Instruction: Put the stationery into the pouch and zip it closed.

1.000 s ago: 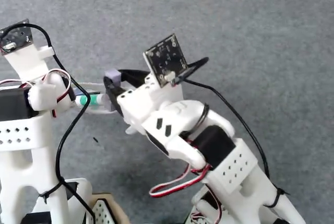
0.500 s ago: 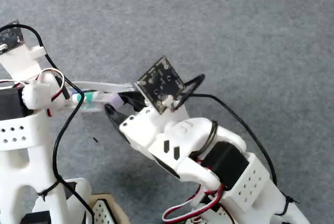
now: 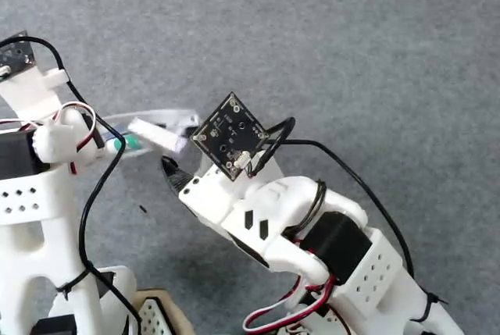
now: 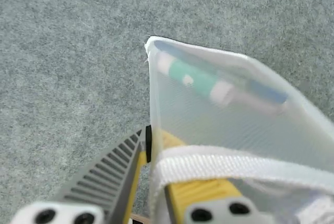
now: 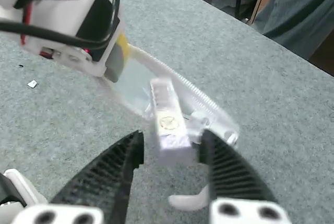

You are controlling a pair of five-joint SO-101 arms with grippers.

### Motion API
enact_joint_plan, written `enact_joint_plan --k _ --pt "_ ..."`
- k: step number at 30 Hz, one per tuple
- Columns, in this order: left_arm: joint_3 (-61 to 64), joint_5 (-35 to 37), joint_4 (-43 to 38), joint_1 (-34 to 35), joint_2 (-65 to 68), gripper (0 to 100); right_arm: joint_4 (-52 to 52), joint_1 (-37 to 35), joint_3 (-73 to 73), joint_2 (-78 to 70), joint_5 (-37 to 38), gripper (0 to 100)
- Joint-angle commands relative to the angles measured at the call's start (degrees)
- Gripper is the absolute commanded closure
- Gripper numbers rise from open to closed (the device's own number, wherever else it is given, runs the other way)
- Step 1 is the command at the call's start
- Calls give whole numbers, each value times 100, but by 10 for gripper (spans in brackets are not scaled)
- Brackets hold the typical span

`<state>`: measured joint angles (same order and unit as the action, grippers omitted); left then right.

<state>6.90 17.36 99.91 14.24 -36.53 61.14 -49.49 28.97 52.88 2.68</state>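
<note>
Clamping one edge of the translucent white mesh pouch [image 4: 224,130], the left gripper [image 4: 151,153] is closed on it. Inside lies a teal-and-white marker [image 4: 195,78], with something blue and blurred beside it. A pale rectangular eraser block [image 5: 168,122] sits at the pouch's mouth; how far in is unclear. The right gripper [image 5: 171,140] is partly open, one finger on either side of the block. Bare grey felt table [image 3: 375,54] stretches beyond.

Mesh pouch [image 4: 229,125] pinched between fingers [image 4: 112,169], green-white pen [image 4: 195,78] inside, grey mat [image 4: 68,51] below.
</note>
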Motion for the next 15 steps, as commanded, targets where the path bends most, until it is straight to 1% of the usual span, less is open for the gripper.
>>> enact_joint_plan --k 1,6,15 --pt "-163 88 -193 84 -35 972 18 -79 -40 84 9 721" --pt "-154 88 -202 75 -35 972 -18 -79 -48 84 35 744" --pt "-145 88 -202 75 -35 972 -18 -35 -66 101 9 743"
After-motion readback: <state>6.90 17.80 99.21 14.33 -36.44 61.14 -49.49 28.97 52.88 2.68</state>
